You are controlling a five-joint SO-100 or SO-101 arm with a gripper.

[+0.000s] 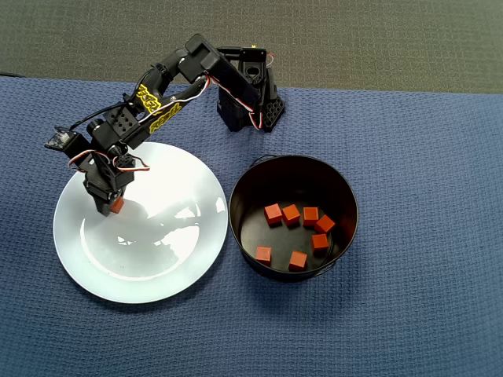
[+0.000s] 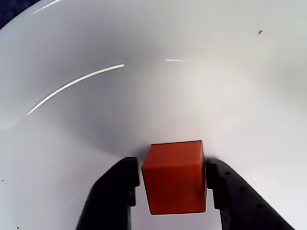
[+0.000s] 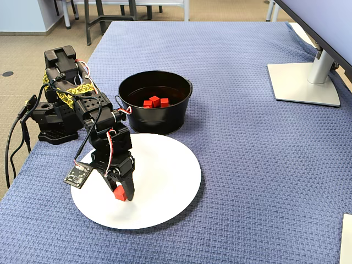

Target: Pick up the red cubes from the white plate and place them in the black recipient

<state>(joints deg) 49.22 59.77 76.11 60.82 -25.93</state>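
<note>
One red cube [image 2: 175, 177] sits between my gripper's [image 2: 172, 175] two black fingers, which are closing on it; a thin sliver of light shows on the left. In the overhead view the gripper [image 1: 112, 206] is closing on this cube [image 1: 116, 206] over the left part of the white plate [image 1: 157, 267]. The fixed view shows cube [image 3: 120, 193] and gripper [image 3: 122, 192] low on the plate [image 3: 165, 176]; I cannot tell whether the cube touches it. The black recipient [image 1: 236, 220] stands right of the plate with several red cubes [image 1: 291, 214] inside. No other cube shows on the plate.
The arm's base [image 1: 251, 98] stands behind the plate and pot on a blue woven cloth [image 1: 424, 314]. A monitor stand [image 3: 302, 82] is at the far right in the fixed view. Cables [image 3: 16, 137] hang off the table's left edge.
</note>
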